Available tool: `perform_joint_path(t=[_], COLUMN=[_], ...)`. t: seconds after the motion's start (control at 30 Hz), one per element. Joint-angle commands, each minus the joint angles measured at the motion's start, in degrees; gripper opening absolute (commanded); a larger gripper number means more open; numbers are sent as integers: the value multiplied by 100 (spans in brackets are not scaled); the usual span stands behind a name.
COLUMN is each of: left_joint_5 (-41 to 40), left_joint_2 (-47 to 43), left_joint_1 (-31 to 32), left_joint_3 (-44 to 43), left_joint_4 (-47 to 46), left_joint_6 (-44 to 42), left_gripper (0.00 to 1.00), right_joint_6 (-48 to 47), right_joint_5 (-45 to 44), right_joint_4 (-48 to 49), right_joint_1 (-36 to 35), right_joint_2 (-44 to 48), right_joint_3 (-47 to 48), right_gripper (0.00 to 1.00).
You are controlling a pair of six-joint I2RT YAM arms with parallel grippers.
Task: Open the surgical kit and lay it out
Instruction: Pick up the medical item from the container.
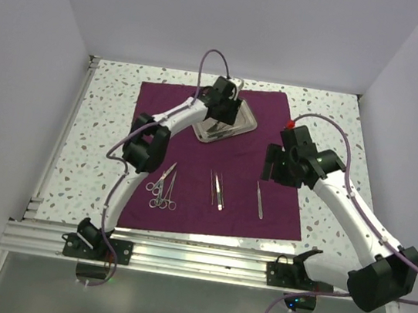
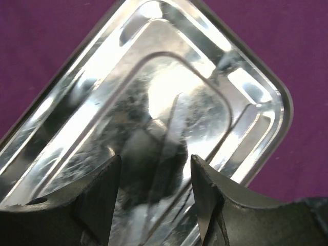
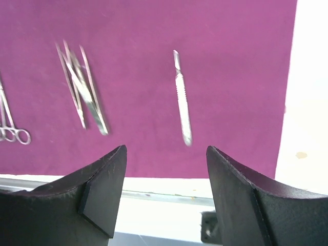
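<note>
A speckled table (image 1: pixel 106 111) sits between white walls (image 1: pixel 213 17); one purple cloth (image 1: pixel 279 213) lies flat on it, carrying one steel tray (image 1: pixel 241 122) at its far side, three ring-handled instruments (image 1: pixel 163 190), seemingly two tweezers (image 1: pixel 217 190) and one slim handle (image 1: pixel 260 200); the left gripper (image 2: pixel 156 164) gapes empty over the tray; the right gripper (image 3: pixel 166 151) gapes empty above the cloth.

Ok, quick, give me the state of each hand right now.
Left hand: open, empty, over the steel tray.
Right hand: open, empty, above the purple cloth.
</note>
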State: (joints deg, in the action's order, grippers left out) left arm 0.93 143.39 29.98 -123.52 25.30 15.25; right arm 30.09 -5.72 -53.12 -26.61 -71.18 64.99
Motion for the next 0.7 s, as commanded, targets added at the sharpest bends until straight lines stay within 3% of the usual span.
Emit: perform_joint_path(t=[0.0, 0.4, 0.67], left_joint_5=[48, -954, -1297], left_joint_2=[206, 444, 585], left_joint_1=[175, 333, 597], left_joint_3=[-549, -225, 153], left_joint_4=[-316, 1054, 1987], left_joint_6=[40, -232, -487], left_gripper=[60, 57, 42], right_joint_6=[76, -3, -38], right_joint_5=[-219, -211, -193], right_joint_4=[-348, -190, -84], right_joint_1=[7, 7, 16], right_joint_2=[297, -133, -291], right_joint_3=[-74, 207, 260], right_gripper=[67, 68, 68])
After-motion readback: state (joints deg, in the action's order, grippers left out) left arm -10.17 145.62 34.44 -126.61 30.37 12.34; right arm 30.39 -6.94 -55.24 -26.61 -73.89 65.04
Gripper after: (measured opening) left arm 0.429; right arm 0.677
